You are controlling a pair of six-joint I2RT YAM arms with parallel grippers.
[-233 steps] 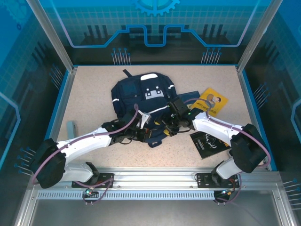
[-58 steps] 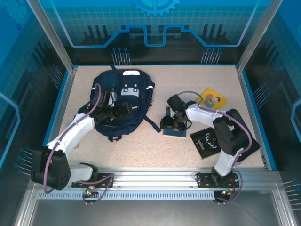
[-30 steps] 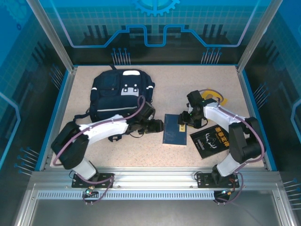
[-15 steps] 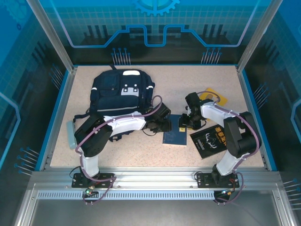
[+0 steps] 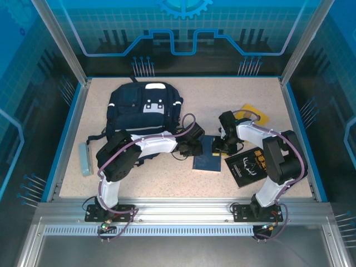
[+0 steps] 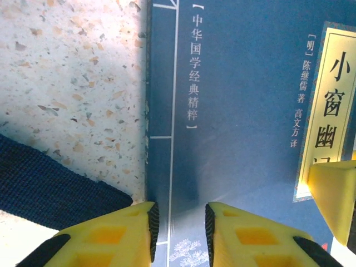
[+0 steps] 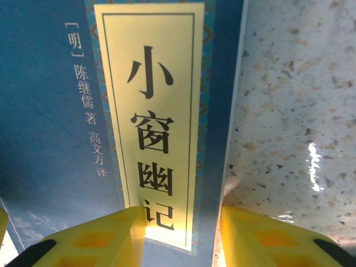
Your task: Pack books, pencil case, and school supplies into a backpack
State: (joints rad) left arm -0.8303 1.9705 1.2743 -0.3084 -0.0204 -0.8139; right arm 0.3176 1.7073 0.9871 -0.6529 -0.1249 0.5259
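Note:
A dark blue book lies flat on the table between both grippers. My left gripper is at its left edge; the yellow fingers stand a little apart over the spine strip of the dark blue book, clamping nothing. My right gripper is at the right edge, open, one finger over the book's yellow title label, the other over bare table. The navy backpack lies back left. A yellow book and a black book lie on the right. The pencil case lies far left.
A backpack strap lies on the table just left of my left fingers. One of my right gripper's fingers shows at the right of the left wrist view. Blue walls ring the speckled table.
My left arm has swung from beside the backpack to the blue book's left edge, its jaws narrowing. My right gripper has shifted slightly to the book's right edge and narrowed too.

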